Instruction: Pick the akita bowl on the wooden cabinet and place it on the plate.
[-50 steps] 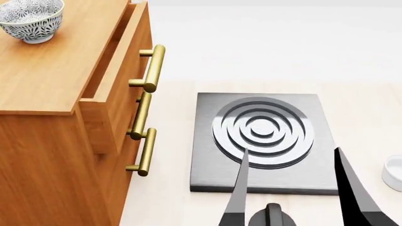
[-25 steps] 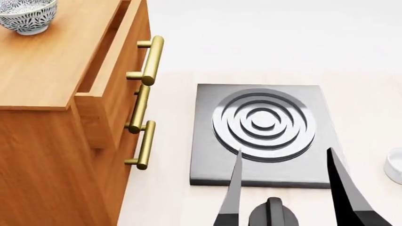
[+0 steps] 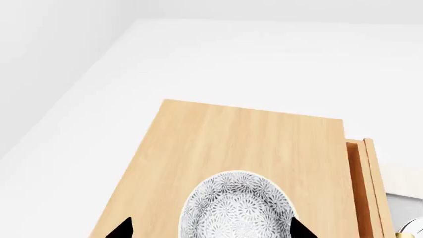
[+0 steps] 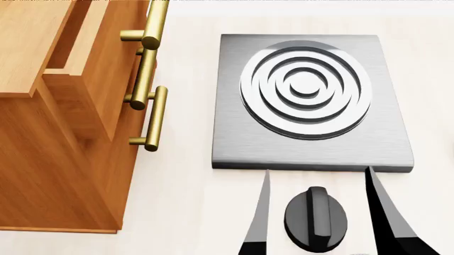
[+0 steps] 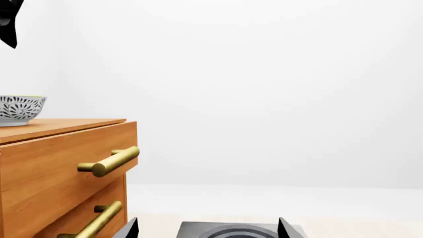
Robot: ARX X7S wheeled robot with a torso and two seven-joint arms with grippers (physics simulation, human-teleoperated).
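Note:
The akita bowl point(image 3: 237, 206), white with a dense dark floral pattern, stands on top of the wooden cabinet point(image 3: 244, 139). My left gripper point(image 3: 211, 230) hangs open over it, one dark fingertip point(image 3: 122, 229) on each side of the bowl, not touching it. From the right wrist the bowl point(image 5: 20, 109) shows on the cabinet point(image 5: 59, 153), with a dark piece of the left arm above it. My right gripper point(image 4: 318, 170) is open and empty, low over the counter by the burner. The bowl is out of the head view. The plate is out of view.
A grey square burner point(image 4: 309, 101) with raised rings lies right of the cabinet point(image 4: 64, 133), with a black knob point(image 4: 316, 217) in front of it between my right fingers. The top drawer stands slightly pulled out; brass bar handles point(image 4: 150, 119) jut from the front.
The head view has tilted downward: the bowl slid out at the top left and the white cup at the right edge is gone from view. The knob now shows fully.

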